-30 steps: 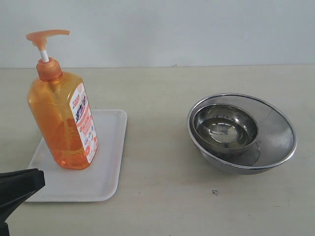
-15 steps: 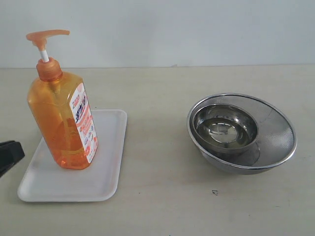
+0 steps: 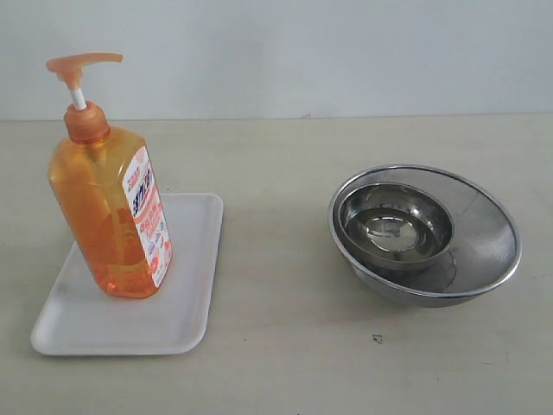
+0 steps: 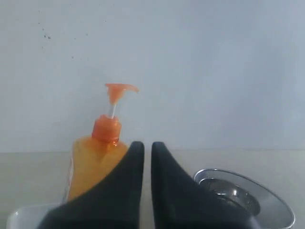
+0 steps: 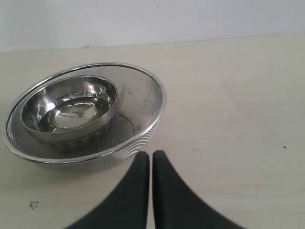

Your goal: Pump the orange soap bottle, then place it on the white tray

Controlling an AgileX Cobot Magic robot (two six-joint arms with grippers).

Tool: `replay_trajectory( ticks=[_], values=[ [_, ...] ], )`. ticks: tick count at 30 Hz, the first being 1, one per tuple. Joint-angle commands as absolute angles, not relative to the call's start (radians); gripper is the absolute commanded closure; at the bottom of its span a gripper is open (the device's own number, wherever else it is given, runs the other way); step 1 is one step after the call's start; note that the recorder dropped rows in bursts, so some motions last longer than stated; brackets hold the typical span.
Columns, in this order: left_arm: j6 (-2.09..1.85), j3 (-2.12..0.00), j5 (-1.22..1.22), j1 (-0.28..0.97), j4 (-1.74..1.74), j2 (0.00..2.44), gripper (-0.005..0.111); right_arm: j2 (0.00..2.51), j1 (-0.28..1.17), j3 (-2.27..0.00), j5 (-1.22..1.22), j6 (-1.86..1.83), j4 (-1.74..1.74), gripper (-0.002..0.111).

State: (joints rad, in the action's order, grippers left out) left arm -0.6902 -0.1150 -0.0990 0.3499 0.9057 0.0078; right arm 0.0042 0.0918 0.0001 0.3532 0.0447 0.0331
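The orange soap bottle (image 3: 108, 212) stands upright on the white tray (image 3: 186, 294) at the left of the exterior view, pump head raised. No arm shows in that view. In the left wrist view the bottle (image 4: 95, 160) rises well beyond my left gripper (image 4: 147, 145), whose black fingers stand shut with nothing between them; a corner of the tray (image 4: 19, 217) shows beside them. My right gripper (image 5: 150, 155) is shut and empty too, hanging over the bare table just short of the steel bowls.
Nested round steel bowls (image 3: 423, 233) sit on the right of the beige table (image 3: 276, 164); they also appear as bowls (image 5: 81, 114) in the right wrist view and bowls (image 4: 243, 195) in the left wrist view. A pale wall backs the table.
The black left gripper, seen at the lower left edge of the exterior view a second ago, has drawn back out of that view. Bottle, tray and bowls have not moved.
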Motion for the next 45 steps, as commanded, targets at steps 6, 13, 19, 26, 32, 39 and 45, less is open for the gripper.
replay_trajectory(
  ticks=[6,13,19,26,32,39,45],
  values=[
    [-0.708,-0.111,-0.205,0.344,0.899,0.0,0.101,0.0,0.089,0.0,0.339,0.045,0.031,0.109],
    [-0.708,-0.011,-0.181,0.344,0.983,0.0,0.101,0.0,0.089,0.0,0.334,0.045,0.031,0.109],
    [-0.725,0.0,0.007,0.344,1.003,0.0,0.101,0.0,0.089,0.0,0.334,0.045,0.031,0.109],
    [-0.668,0.0,0.071,0.344,0.722,0.0,0.101,0.0,0.089,0.0,0.334,0.045,0.031,0.109],
    [-0.443,0.0,-0.154,0.344,0.363,0.0,0.101,0.0,0.089,0.0,0.334,0.045,0.031,0.109],
    [-0.24,0.0,-0.314,0.344,0.303,0.0,0.101,0.0,0.089,0.0,0.334,0.045,0.031,0.109],
    [-0.219,0.0,-0.314,0.344,0.303,0.0,0.101,0.0,0.089,0.0,0.334,0.045,0.031,0.109]
  ],
)
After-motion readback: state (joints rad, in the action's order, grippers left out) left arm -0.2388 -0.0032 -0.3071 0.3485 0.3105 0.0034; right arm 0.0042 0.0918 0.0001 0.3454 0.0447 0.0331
